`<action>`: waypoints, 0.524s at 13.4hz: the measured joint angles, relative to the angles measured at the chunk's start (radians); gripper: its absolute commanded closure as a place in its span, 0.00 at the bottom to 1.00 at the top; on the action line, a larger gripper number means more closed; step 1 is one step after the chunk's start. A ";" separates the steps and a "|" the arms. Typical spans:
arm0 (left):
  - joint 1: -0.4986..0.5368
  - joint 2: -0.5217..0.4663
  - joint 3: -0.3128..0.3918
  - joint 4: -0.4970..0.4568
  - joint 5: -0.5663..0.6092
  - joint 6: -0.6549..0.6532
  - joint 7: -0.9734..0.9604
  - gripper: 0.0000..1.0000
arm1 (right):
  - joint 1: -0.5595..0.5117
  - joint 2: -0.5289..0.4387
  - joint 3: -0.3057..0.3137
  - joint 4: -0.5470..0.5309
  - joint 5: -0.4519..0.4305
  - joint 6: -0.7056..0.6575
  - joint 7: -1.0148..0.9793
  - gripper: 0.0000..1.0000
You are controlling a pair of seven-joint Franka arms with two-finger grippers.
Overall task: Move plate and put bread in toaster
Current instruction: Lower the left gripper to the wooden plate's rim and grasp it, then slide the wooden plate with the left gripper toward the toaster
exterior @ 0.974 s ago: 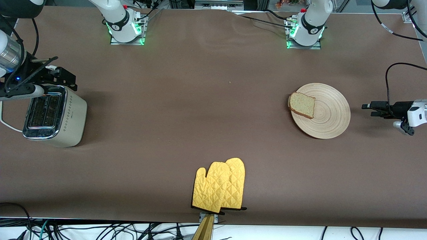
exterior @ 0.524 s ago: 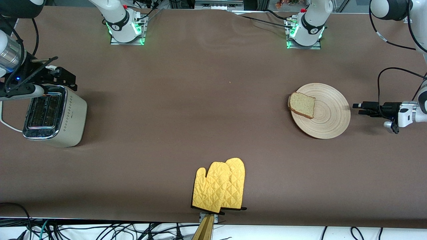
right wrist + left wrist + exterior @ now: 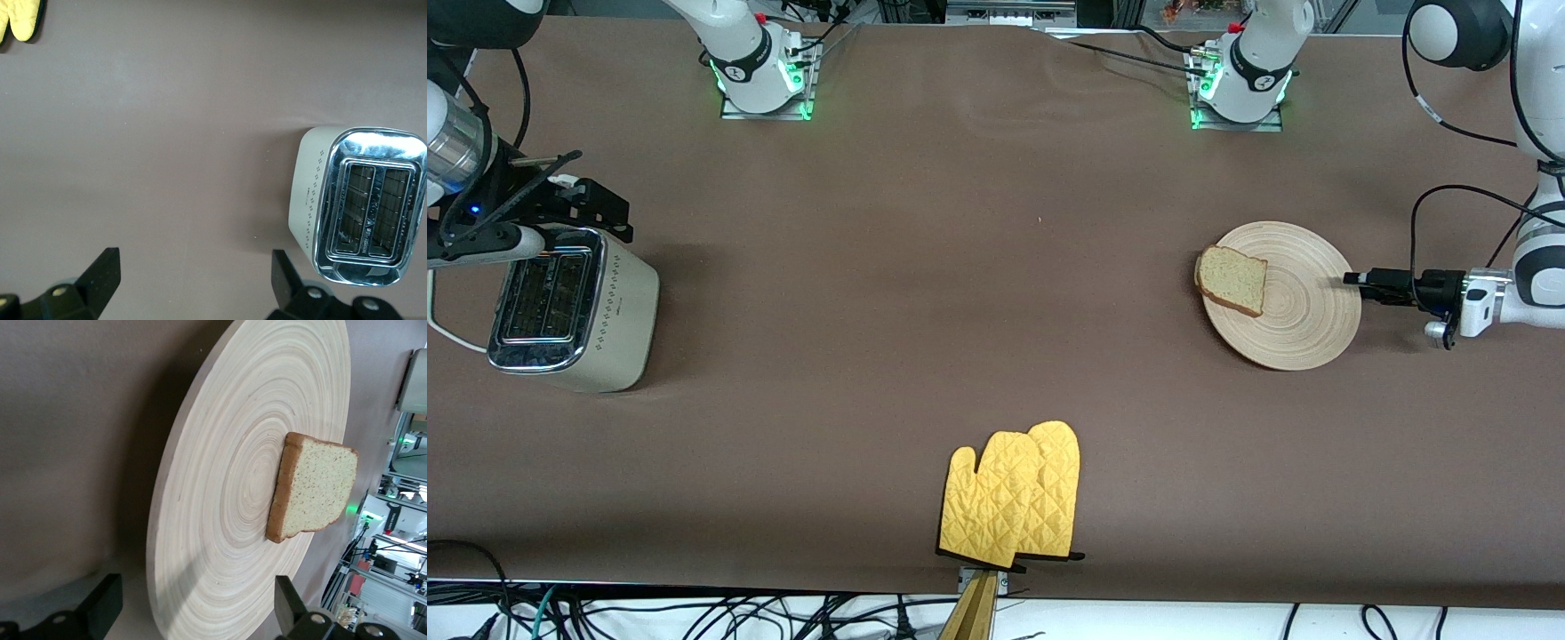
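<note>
The round wooden plate (image 3: 1303,307) lies toward the left arm's end of the table. A slice of bread (image 3: 1232,280) rests on its edge nearest the table's middle. My left gripper (image 3: 1354,278) is low and tilted down at the plate's outer rim, open. In the left wrist view the plate (image 3: 227,467) has its rim between the two fingertips of my left gripper (image 3: 197,610), with the bread (image 3: 313,487) past them. The cream toaster (image 3: 574,307) stands at the right arm's end. My right gripper (image 3: 609,213) hovers open above its end farther from the front camera. The right wrist view shows the toaster (image 3: 363,200) beside my right gripper (image 3: 193,280), with nothing between the fingers.
A pair of yellow oven mitts (image 3: 1009,498) lies near the table edge closest to the front camera, at mid-table. A white cord (image 3: 445,333) runs from the toaster. The arm bases (image 3: 760,80) (image 3: 1240,84) stand along the edge farthest from the front camera.
My left gripper has slid toward the plate and its fingertips now reach the rim. The right arm, plate, bread and toaster have not moved.
</note>
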 measured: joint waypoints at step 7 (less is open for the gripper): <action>0.000 0.022 0.001 -0.047 -0.060 -0.010 0.000 0.79 | 0.000 0.000 0.000 0.000 0.000 0.000 0.000 0.00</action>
